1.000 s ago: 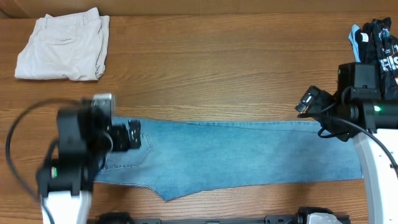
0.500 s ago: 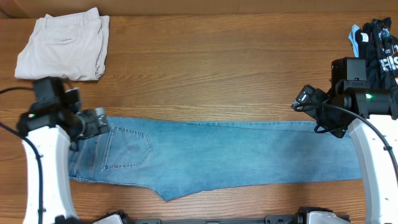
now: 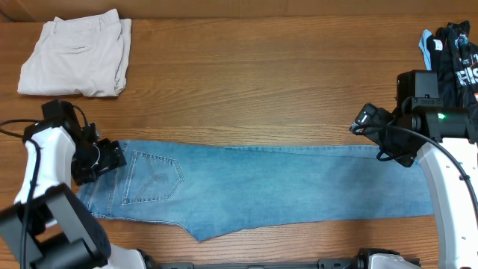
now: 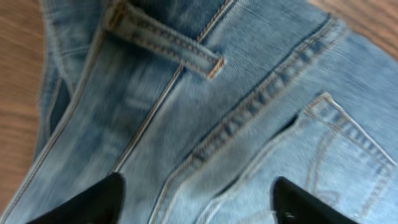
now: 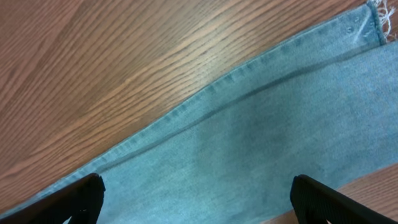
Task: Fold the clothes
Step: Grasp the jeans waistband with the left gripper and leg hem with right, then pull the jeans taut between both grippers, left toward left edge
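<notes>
The jeans (image 3: 261, 187) are lying flat along the near half of the table (image 3: 261, 82), waist to the left and cuffs to the right, back side up. It's faded light blue denim. One stitched back pocket (image 3: 153, 178) shows near the waist, and the crotch makes a little point on the near edge.

My left gripper (image 3: 112, 155) is at the waistband's far left corner. On its wrist cam the fingers are apart over the denim (image 4: 236, 112), above a belt loop (image 4: 165, 46) and tan seam stitching. It's a bit blurry, but I don't see anything pinched.

The right gripper (image 3: 366, 119) hovers by the far edge of the leg near the cuff end, jaws wide apart, nothing in them. Its cam shows smooth denim (image 5: 261, 143), a frayed hem corner (image 5: 379, 18) and wood grain.

Also on the table are some folded cream trousers (image 3: 75, 56) at far left and a crumpled black garment with white lettering (image 3: 452, 56) at far right.
</notes>
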